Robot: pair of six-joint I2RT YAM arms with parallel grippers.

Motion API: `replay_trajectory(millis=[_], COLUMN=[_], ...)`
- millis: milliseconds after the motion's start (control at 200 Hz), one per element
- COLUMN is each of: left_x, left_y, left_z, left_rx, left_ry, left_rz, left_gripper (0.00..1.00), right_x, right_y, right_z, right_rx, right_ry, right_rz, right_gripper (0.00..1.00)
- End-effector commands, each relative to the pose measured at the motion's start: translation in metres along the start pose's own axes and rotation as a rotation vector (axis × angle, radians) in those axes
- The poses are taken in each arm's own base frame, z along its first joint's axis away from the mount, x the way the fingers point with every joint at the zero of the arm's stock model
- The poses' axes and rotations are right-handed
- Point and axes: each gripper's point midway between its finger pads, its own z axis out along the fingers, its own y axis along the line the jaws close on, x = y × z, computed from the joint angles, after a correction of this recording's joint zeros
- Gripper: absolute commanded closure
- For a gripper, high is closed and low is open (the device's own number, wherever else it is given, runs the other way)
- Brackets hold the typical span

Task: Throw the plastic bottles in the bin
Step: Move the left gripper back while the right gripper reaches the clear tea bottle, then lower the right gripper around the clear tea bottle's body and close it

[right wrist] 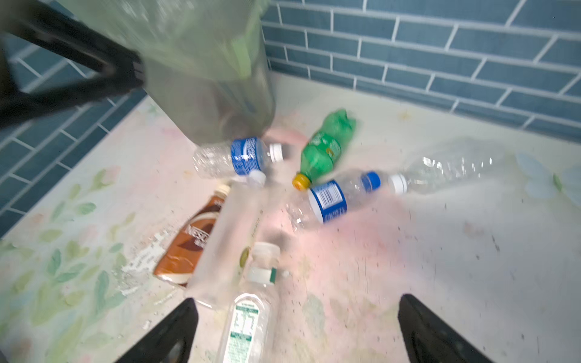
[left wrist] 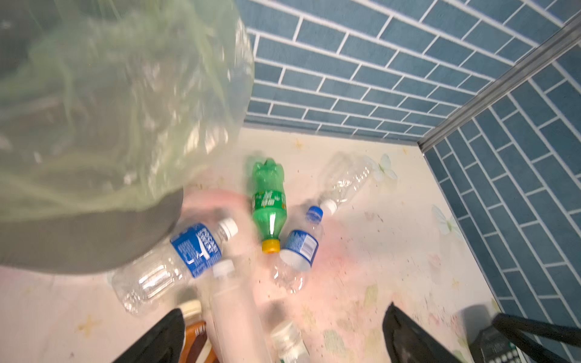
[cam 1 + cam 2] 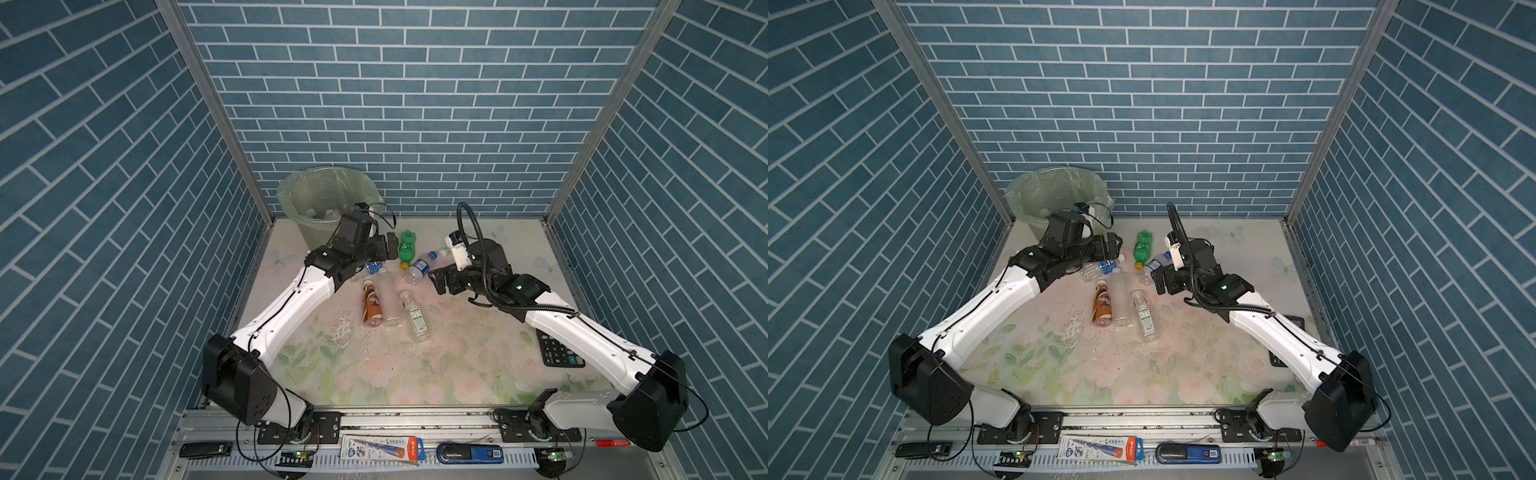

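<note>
The bin (image 3: 291, 195), lined with a pale green bag, stands in the back left corner with several plastic bottles (image 3: 322, 214) inside. More lie on the table: a green bottle (image 3: 407, 246), two blue-labelled clear ones (image 3: 420, 268) (image 2: 195, 248), a brown one (image 3: 372, 305), a frosted one (image 3: 388, 297) and a clear one with a green-and-white label (image 1: 245, 317). Another clear bottle (image 1: 446, 169) lies farther back. My left gripper (image 3: 390, 245) hangs open beside the bin, above the bottles. My right gripper (image 3: 438, 282) is open too, right of the pile. Neither holds anything.
A black calculator (image 3: 559, 351) lies at the right edge, partly under my right arm. Blue brick walls (image 3: 415, 124) close in three sides. A pen pack (image 3: 380, 448) and a blue device (image 3: 469, 453) sit on the front rail.
</note>
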Motion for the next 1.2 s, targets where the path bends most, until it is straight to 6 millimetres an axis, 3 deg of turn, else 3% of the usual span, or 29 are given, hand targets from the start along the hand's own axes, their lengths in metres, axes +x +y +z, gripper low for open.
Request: replay_trajectory(millis=[0, 125, 280, 650, 920, 1195], left_x=[0.001, 0.018, 0.031, 0.058, 0.057, 0.063], left_y=[-0.021, -0.016, -0.009, 0.01, 0.023, 0.021], left_z=[-0.014, -0.015, -0.019, -0.017, -0.017, -0.006], left_rx=[0.094, 0.114, 0.117, 0.085, 0.063, 0.079], left_ry=[-0.043, -0.03, -0.043, -0.025, -0.037, -0.011], left_rz=[-0.045, -0.083, -0.096, -0.146, -0.182, -0.204], left_gripper=[0.01, 0.01, 0.01, 0.01, 0.01, 0.01], right_x=[0.038, 0.069, 0.094, 0.126, 0.146, 0.156], right_y=[-0.001, 0.019, 0.037, 0.043, 0.048, 0.035], right_z=[0.013, 0.031, 0.051, 0.091, 0.096, 0.094], right_rx=[0.034, 0.022, 0.01, 0.043, 0.013, 0.057], right_ry=[0.07, 0.118, 0.163, 0.273, 0.324, 0.333], right_rz=[0.053, 0.056, 0.064, 0.038, 0.059, 0.049], right_gripper=[0.01, 0.01, 0.03, 0.11, 0.18, 0.31])
